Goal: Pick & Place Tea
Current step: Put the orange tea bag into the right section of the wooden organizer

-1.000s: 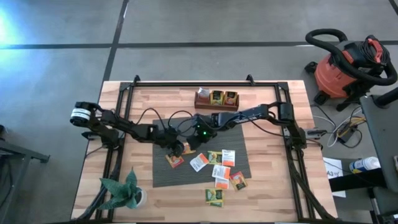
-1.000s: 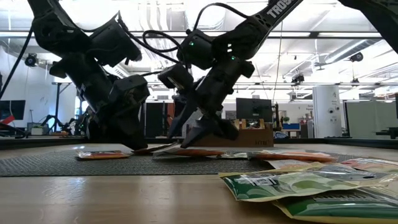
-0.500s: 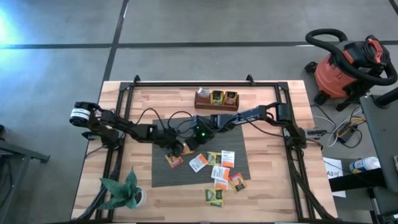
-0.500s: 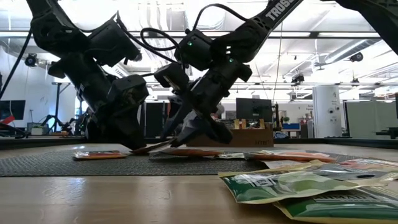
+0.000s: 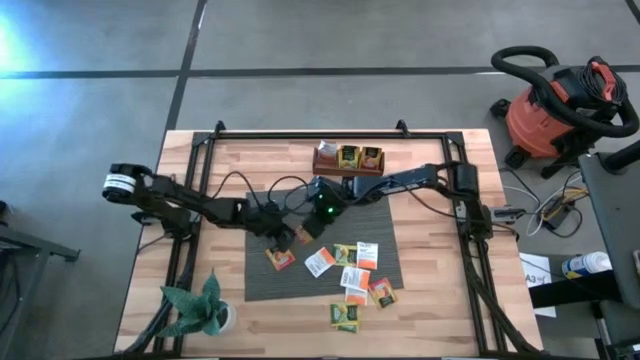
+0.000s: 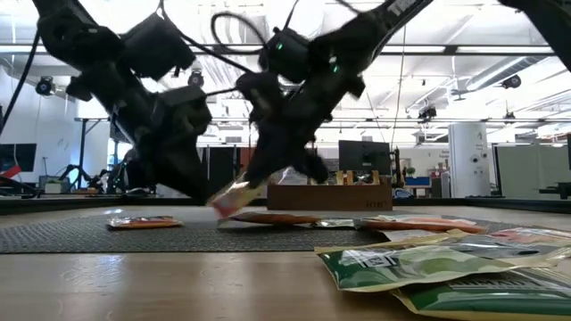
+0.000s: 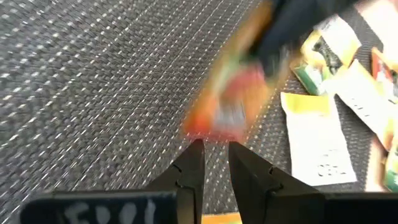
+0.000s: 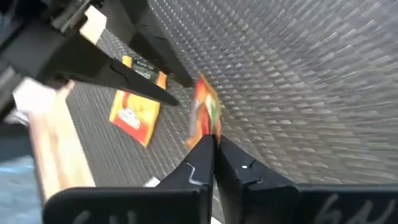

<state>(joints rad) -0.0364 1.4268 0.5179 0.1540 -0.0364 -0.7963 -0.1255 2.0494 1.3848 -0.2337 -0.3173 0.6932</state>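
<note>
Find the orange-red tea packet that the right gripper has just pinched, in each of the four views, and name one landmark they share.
High view: partly visible between the two grippers at the grey mat's upper left.
Low view: left of centre, orange-red packet hanging tilted above the mat.
Left wrist view: blurred, at centre.
Right wrist view: at centre, clamped by the right gripper.
Landmark: the grey mat.

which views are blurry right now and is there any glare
Left wrist view: the orange-red packet is smeared by motion, while the grey mat stays sharp. Low view: the arms are dark silhouettes against bright ceiling lights, and the lifted packet is blurred. High view: bright glare at the upper-left floor corner.
</note>
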